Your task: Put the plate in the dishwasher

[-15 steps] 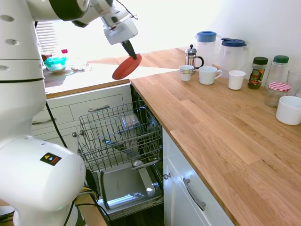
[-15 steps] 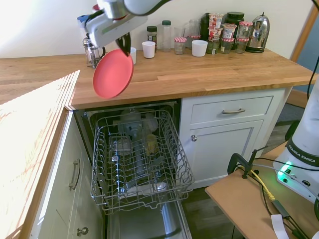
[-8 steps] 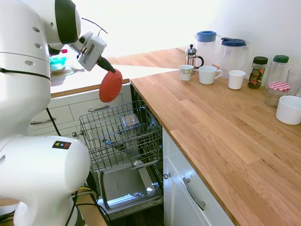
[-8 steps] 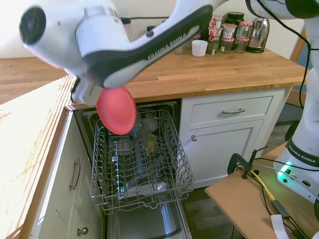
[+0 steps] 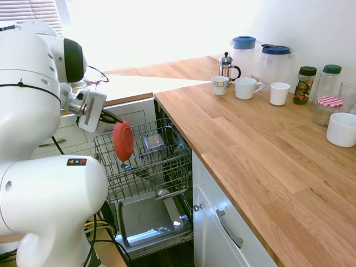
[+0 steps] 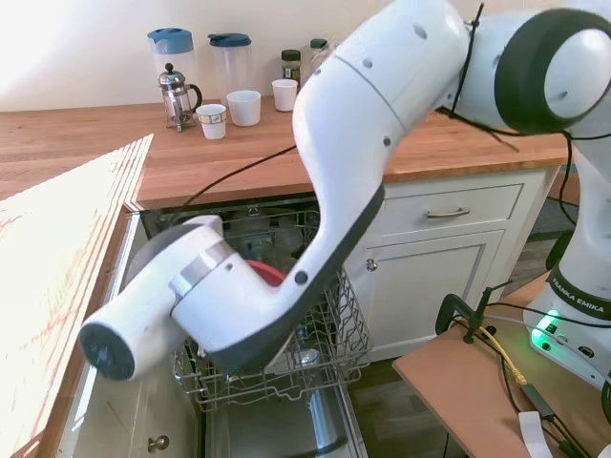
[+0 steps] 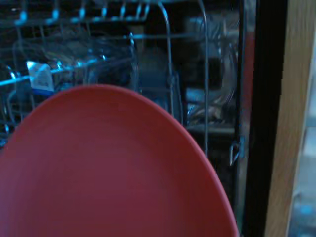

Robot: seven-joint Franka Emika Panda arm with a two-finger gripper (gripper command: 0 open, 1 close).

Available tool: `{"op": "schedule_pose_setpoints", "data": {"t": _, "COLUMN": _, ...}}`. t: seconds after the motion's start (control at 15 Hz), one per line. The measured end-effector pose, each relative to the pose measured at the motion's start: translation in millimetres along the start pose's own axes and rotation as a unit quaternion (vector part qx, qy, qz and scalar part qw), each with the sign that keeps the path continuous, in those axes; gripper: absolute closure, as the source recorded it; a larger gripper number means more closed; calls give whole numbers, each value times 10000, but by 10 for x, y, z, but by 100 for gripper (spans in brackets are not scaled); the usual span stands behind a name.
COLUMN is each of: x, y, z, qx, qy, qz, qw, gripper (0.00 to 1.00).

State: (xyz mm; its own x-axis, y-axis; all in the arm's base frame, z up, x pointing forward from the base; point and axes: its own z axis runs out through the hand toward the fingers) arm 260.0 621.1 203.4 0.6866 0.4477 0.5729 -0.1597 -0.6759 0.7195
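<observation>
- Here, nearest the first exterior camera, the white arm fills the left side and reaches toward the open dishwasher [image 5: 146, 219].
- The gripper [image 5: 111, 118] is clamped on the rim of the plate [image 5: 123, 141], which it holds on edge, nearly upright.
- The plate hangs over the front-left part of the pulled-out rack [image 5: 143, 158], its lower edge down among the wires; whether it touches them cannot be told.
- In the wrist view the plate [image 7: 108, 173] fills the lower part, with rack wires [image 7: 168, 59] and blurred glassware behind it.
- In the second exterior view the arm hides most of the rack, and only a red sliver of the plate [image 6: 268, 273] shows.
- Below the rack lies the shiny lowered door [image 5: 150, 222].
- Farther back on the wooden counter [image 5: 250, 150] stand a French press [image 5: 226, 67], three mugs [image 5: 246, 88], two blue-lidded jugs [image 5: 243, 53], jars [image 5: 305, 85] and a white bowl [image 5: 341, 129].
</observation>
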Motion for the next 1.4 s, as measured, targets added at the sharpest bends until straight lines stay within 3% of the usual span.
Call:
{"op": "schedule_pose_setpoints", "data": {"t": 0.13, "x": -14, "y": -199, "z": -129, "qx": -58, "qy": 459, "qz": -542, "qw": 9975, "gripper": 100}}
{"op": "schedule_pose_setpoints", "data": {"t": 0.27, "x": 27, "y": -356, "z": -63, "qx": -217, "qy": 713, "qz": -1068, "qw": 9915, "gripper": 100}}
{"op": "schedule_pose_setpoints", "data": {"t": 0.73, "x": -65, "y": -662, "z": 215, "qx": -315, "qy": 266, "qz": -1697, "qw": 9846, "gripper": 100}}
{"op": "schedule_pose_setpoints", "data": {"t": 0.8, "x": -101, "y": -671, "z": 228, "qx": -298, "qy": 136, "qz": -1783, "qw": 9834, "gripper": 0}}
{"op": "schedule_pose_setpoints", "data": {"t": 1.2, "x": -204, "y": -708, "z": 204, "qx": -134, "qy": -736, "qz": -2298, "qw": 9704, "gripper": 0}}
{"op": "schedule_pose_setpoints", "data": {"t": 1.4, "x": -168, "y": -710, "z": 202, "qx": 57, "qy": -1252, "qz": -2620, "qw": 9569, "gripper": 0}}
